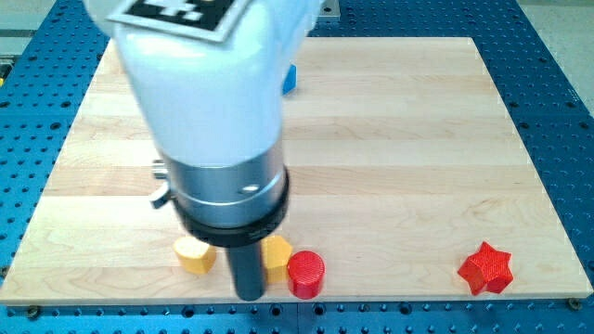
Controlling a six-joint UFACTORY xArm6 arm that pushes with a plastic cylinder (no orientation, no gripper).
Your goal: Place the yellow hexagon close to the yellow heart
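My tip (pixel 249 295) touches the board near the view's bottom edge, left of centre. A yellow block (pixel 195 254), the heart as far as I can tell, lies just to the left of the rod. Another yellow block (pixel 277 257), partly hidden behind the rod, lies just to its right; its shape reads as the hexagon. The rod stands between the two yellow blocks, close to both.
A red cylinder (pixel 306 274) sits right beside the right yellow block. A red star (pixel 485 268) lies at the view's bottom right. A blue block (pixel 290 79) peeks out behind the arm near the view's top. The wooden board (pixel 418 139) ends just below my tip.
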